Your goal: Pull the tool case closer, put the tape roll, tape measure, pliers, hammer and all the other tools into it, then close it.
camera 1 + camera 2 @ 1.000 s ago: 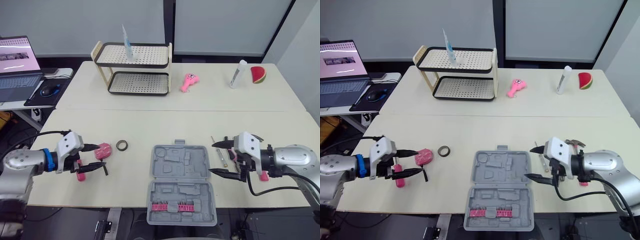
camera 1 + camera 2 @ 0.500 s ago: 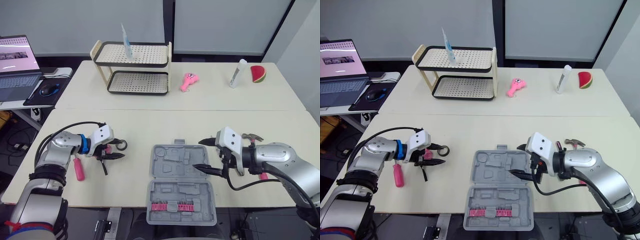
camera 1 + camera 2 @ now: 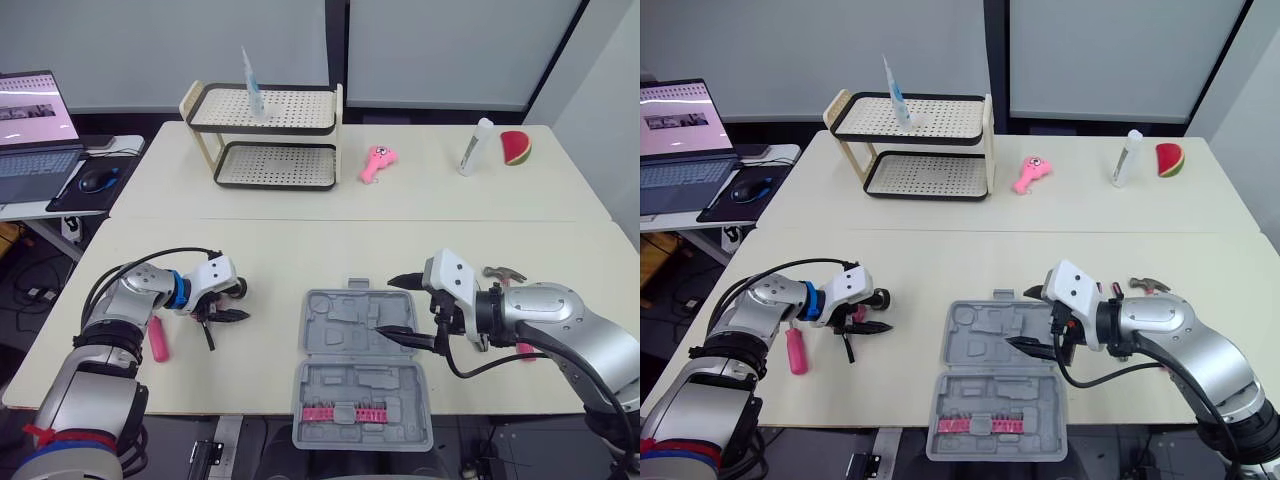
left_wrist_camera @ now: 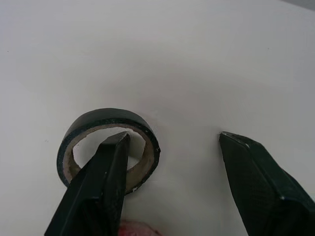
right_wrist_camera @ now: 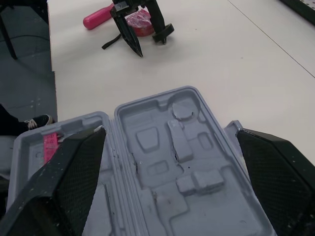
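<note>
The grey tool case (image 3: 365,370) lies open at the table's front edge, a pink bit strip (image 3: 345,413) in its near half. My right gripper (image 3: 387,305) hangs open over the right side of the case's far half (image 5: 172,147). The black tape roll (image 3: 241,288) lies left of the case. My left gripper (image 4: 173,135) is open, with one finger inside the ring of the tape roll (image 4: 106,118) and the other outside it. The pink tape measure (image 5: 140,27) sits under that gripper. A pink-handled screwdriver (image 3: 158,338) lies further left. The hammer (image 3: 503,272) lies right of the case.
On the far table stand a two-tier rack (image 3: 270,140), a pink toy (image 3: 378,163), a white tube (image 3: 477,147) and a watermelon slice (image 3: 517,148). A laptop (image 3: 30,130) and a mouse (image 3: 98,180) sit on a side desk at the far left.
Both arms have swung inward. My left gripper moved right, over the tape measure, and one finger now sits inside the tape roll. My right gripper moved left over the case.
</note>
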